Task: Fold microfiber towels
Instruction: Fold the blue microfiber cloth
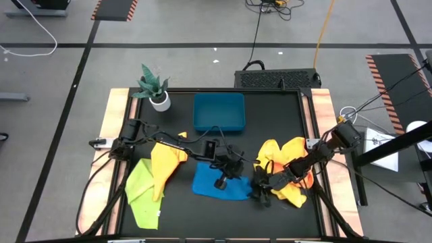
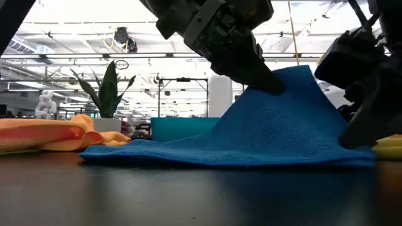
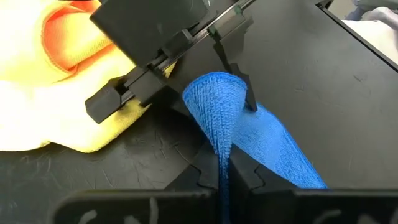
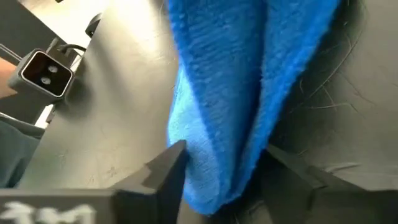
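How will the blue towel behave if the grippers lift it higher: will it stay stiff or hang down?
Probably floppy: the blue towel drapes like a tent from the left gripper, its edges on the table. Its fuzzy pile should grip, not slip. It bunches between the right gripper fingers, so it likely folds easily.

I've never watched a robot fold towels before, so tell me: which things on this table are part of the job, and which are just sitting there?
Part of the job:
blue towel, pinched by the left gripper, right gripper around its edge
lime green towel
yellow towel
yellow and orange towels

Just sitting there:
blue tray
potted plant
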